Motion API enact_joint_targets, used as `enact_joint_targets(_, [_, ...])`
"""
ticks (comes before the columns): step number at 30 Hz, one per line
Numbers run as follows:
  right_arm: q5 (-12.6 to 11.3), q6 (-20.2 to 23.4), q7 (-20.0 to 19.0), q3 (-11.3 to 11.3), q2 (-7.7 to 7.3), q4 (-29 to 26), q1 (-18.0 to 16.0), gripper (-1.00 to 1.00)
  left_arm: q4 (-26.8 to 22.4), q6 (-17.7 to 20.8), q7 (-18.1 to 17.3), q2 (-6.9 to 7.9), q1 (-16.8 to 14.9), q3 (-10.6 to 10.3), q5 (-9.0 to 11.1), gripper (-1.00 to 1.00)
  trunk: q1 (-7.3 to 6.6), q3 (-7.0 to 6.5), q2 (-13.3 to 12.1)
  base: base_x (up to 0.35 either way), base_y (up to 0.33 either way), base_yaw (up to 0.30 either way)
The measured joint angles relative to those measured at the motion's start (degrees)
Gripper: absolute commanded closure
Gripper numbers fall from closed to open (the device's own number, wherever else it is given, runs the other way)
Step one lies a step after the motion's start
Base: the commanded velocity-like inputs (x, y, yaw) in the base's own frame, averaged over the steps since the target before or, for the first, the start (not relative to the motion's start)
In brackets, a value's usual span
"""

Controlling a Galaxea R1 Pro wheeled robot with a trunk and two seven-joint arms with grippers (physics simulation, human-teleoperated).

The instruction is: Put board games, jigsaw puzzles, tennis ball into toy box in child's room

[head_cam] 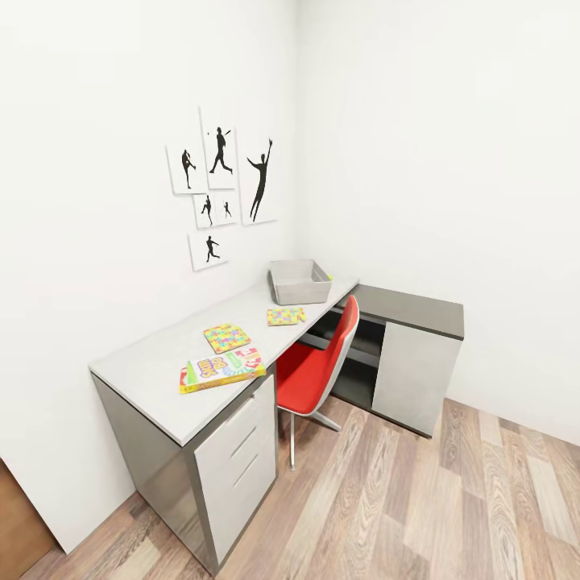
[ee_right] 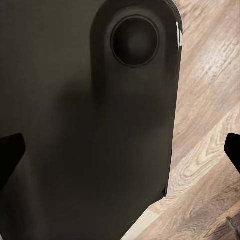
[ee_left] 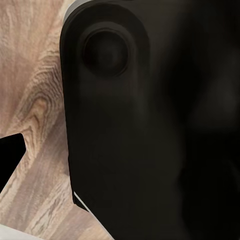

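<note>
Parked on the wood floor [head_cam: 451, 515] well back from the toy box [head_cam: 300, 281], looking across the table [head_cam: 153, 366] in the child's room. Box sitting open at the wall end of the light-grey top, looking empty from here.

Nearest to the box: one jigsaw puzzle [head_cam: 286, 316], just in front of it. Farther from the box: the second jigsaw puzzle [head_cam: 226, 337]. Farthest from the box: the yellow-green board game [head_cam: 221, 370], right at the table's front edge. A speck of yellow-green hard against the box's side [head_cam: 329, 277] (probably the tennis ball, too small to call).

Right gripper [ee_right: 120, 152]: black tips at both edges of the wrist view, wide apart, holding nothing, pointed at the robot's own dark body. Left gripper [ee_left: 120, 165]: one tip visible, the other lost in the dark, so impossible to tell whether spread or closed.

Now the risks. Red chair [head_cam: 318, 366] tucked in just short of the box, likely to block the base and force a long reach. Board game poised to slide off the edge if nudged outward. Puzzles thin and flat, hard to pinch, apt to skid rather than lift. Ball liable to roll away along the box's wall at a clumsy touch.
</note>
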State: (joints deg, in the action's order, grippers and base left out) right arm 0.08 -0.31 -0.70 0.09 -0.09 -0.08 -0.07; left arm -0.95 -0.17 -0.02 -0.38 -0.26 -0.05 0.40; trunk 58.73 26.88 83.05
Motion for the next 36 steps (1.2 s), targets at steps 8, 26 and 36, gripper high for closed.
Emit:
enact_joint_targets(8, [0.01, 0.10, 0.19, 0.04, 0.76, -0.46, -1.30, -1.00, 0.01, 0.03, -0.14, 0.33, 0.27, 0.01, -0.17, -1.00, 0.00, -0.01, 0.00, 0.000, 0.000, -0.055])
enact_joint_targets(26, [0.15, 0.30, 0.42, 0.39, 1.83, -1.35, -3.60, -1.00, 0.00, 0.09, -0.36, 0.78, 0.72, 0.11, -0.31, -1.00, 0.00, 0.00, 0.00, 0.000, 0.000, -0.235])
enact_joint_targets(36, [0.16, 0.31, 0.45, 0.46, 1.84, -1.42, -3.73, -1.00, 0.00, 0.09, -0.36, 0.85, 0.75, 0.12, -0.32, -1.00, 0.00, 0.00, 0.00, 0.000, 0.000, -0.280])
